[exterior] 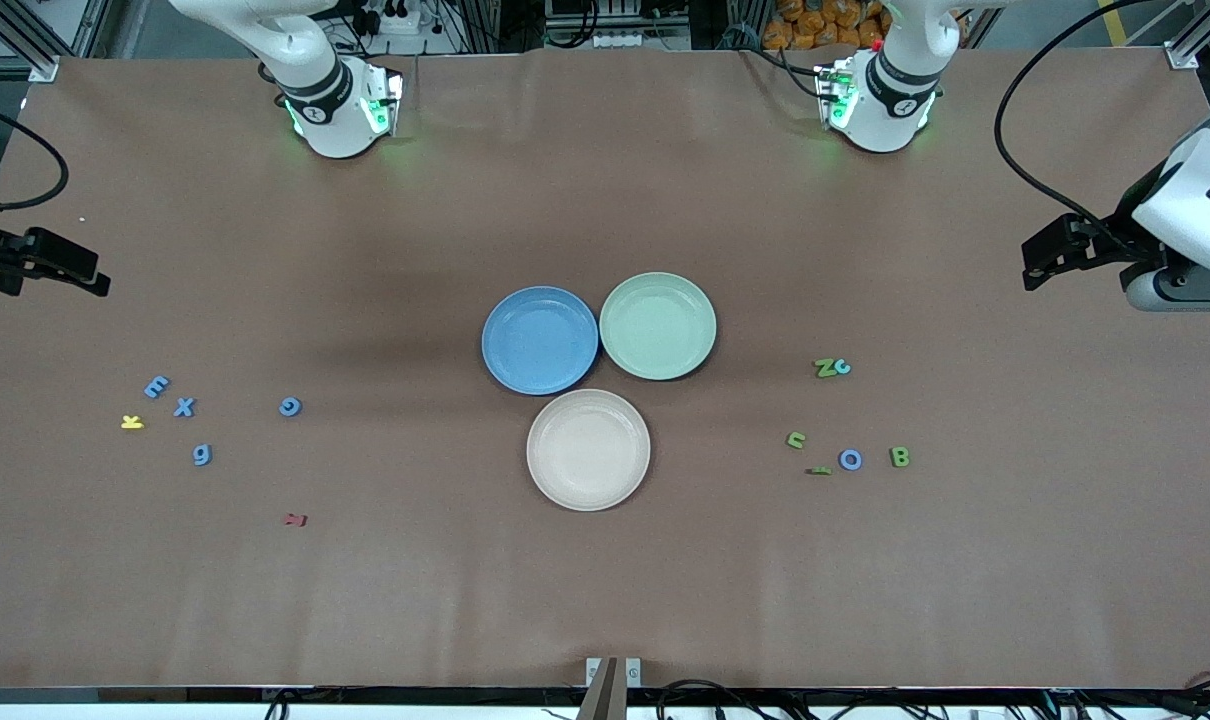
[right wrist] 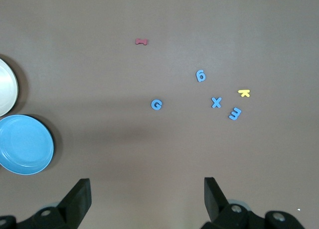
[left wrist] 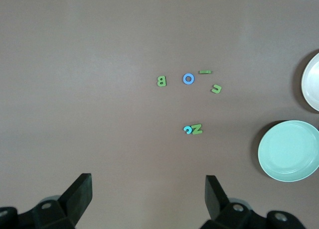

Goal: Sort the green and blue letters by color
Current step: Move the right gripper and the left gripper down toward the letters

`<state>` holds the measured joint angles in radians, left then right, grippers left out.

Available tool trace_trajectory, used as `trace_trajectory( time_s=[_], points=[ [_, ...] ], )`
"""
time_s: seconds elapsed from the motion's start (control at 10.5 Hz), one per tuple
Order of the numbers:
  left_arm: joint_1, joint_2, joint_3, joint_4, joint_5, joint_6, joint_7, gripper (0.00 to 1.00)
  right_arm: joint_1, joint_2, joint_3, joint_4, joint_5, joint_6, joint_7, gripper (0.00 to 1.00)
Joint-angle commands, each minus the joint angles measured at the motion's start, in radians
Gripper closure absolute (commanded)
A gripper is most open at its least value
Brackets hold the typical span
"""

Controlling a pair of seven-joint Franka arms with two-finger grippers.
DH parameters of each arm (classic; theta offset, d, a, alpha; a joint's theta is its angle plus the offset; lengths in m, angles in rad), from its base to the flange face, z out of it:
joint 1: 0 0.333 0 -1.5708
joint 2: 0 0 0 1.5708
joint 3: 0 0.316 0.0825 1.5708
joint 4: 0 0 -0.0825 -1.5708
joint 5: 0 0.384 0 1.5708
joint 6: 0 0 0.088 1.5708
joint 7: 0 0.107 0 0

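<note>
Several blue letters lie toward the right arm's end: E (exterior: 156, 386), X (exterior: 184, 407), G (exterior: 290, 406) and g (exterior: 202, 454). They also show in the right wrist view, for example G (right wrist: 156, 104). Toward the left arm's end lie green Z (exterior: 825, 369) touching a blue c (exterior: 842, 367), green n (exterior: 796, 439), a thin green piece (exterior: 818, 470), blue O (exterior: 850, 459) and green B (exterior: 899, 457). My right gripper (exterior: 65, 270) (right wrist: 147, 185) is open and empty above bare table. My left gripper (exterior: 1050, 255) (left wrist: 148, 181) is open and empty too.
A blue plate (exterior: 540, 340), a pale green plate (exterior: 658, 326) and a cream plate (exterior: 588, 449) sit empty at the table's middle. A yellow K (exterior: 132, 422) lies beside the blue E. A dark red letter (exterior: 295, 519) lies nearer the front camera.
</note>
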<state>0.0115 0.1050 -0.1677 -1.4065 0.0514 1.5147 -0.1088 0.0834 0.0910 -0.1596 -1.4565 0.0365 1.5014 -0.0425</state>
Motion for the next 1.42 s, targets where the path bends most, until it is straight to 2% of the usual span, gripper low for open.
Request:
trace_trajectory(
  time_s=[0.0, 0.28, 0.47, 0.66, 0.85, 1.04, 1.23, 1.33],
  points=[
    [0.001, -0.022, 0.004, -0.014, 0.016, -0.008, 0.018, 0.00, 0.002, -0.010, -0.001, 0.005, 0.011, -0.010, 0.016, 0.00],
    [0.010, -0.013, 0.004, -0.022, 0.012, -0.010, 0.026, 0.00, 0.004, -0.010, -0.001, 0.005, 0.011, -0.010, 0.016, 0.00],
    [0.016, 0.021, 0.002, -0.066, 0.004, 0.011, 0.059, 0.00, 0.002, -0.007, -0.001, 0.005, 0.013, 0.000, 0.018, 0.00],
    [0.012, 0.039, 0.000, -0.188, 0.007, 0.155, 0.063, 0.00, 0.001, 0.007, -0.003, -0.001, 0.017, 0.043, 0.016, 0.00],
    [0.021, 0.054, 0.002, -0.383, 0.015, 0.412, 0.060, 0.00, -0.008, 0.079, -0.003, -0.019, 0.017, 0.126, 0.010, 0.00],
    [0.045, 0.201, 0.002, -0.398, 0.005, 0.507, -0.021, 0.00, -0.007, 0.146, -0.003, -0.057, 0.020, 0.231, 0.003, 0.00],
    [0.050, 0.312, 0.004, -0.397, 0.015, 0.593, -0.066, 0.00, 0.010, 0.218, -0.001, -0.093, 0.022, 0.314, -0.011, 0.00],
    [0.054, 0.346, 0.005, -0.397, 0.016, 0.637, -0.066, 0.00, 0.012, 0.231, -0.001, -0.146, 0.028, 0.389, -0.011, 0.00]
  ],
)
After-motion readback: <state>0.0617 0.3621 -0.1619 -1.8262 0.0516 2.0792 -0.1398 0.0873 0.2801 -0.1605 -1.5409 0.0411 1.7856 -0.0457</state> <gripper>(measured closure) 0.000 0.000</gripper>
